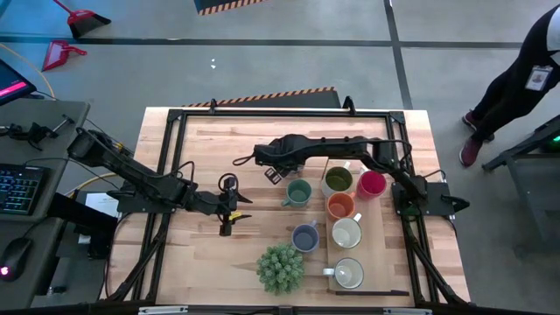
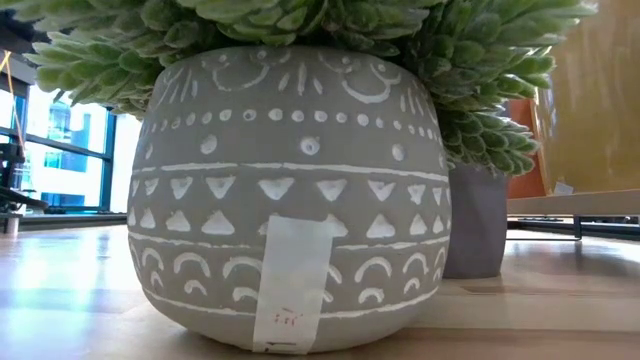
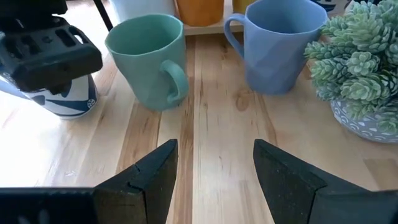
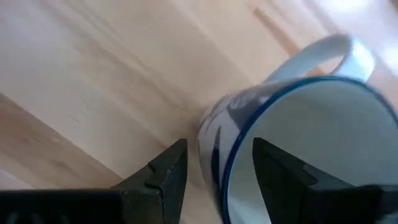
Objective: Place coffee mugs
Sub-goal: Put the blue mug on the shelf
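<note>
- The right gripper hung over a white mug with a blue rim, one finger outside its wall and the other inside, jaws spread and not yet pinching.
- The left gripper hung well above the table, jaws spread and empty, facing the green mug and the blue-grey mug.
- Olive green, red, orange and two white mugs stood grouped on the table's right.
- A spiky potted plant stood just beside the blue-grey mug.

Eight mugs, one plant
</note>
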`<action>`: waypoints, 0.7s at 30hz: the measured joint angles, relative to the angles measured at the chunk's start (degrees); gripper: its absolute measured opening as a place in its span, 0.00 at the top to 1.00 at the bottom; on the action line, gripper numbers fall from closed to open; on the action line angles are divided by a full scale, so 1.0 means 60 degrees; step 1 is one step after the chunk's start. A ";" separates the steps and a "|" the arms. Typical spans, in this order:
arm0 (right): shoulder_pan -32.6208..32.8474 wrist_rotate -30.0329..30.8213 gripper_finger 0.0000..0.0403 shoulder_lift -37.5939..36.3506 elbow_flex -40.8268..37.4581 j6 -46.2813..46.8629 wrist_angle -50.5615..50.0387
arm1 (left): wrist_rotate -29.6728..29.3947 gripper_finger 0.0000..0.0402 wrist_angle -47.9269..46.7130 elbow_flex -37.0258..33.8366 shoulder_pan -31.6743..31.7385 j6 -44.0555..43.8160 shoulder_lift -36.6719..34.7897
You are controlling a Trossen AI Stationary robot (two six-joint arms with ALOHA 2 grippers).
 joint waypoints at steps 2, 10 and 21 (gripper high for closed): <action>-0.0030 -0.0187 0.60 0.0097 0.0000 0.0000 -0.0049 | 0.0003 0.51 0.0007 0.0000 0.0000 0.0000 0.0000; -0.0028 -0.0952 0.88 0.0467 0.0000 -0.0048 0.0105 | 0.0001 0.51 0.0069 0.0000 -0.0004 -0.0069 0.0000; -0.0029 0.0256 0.98 0.0405 0.1700 -0.0881 -0.0452 | 0.0004 0.51 0.0257 0.0000 -0.0004 -0.0082 0.0000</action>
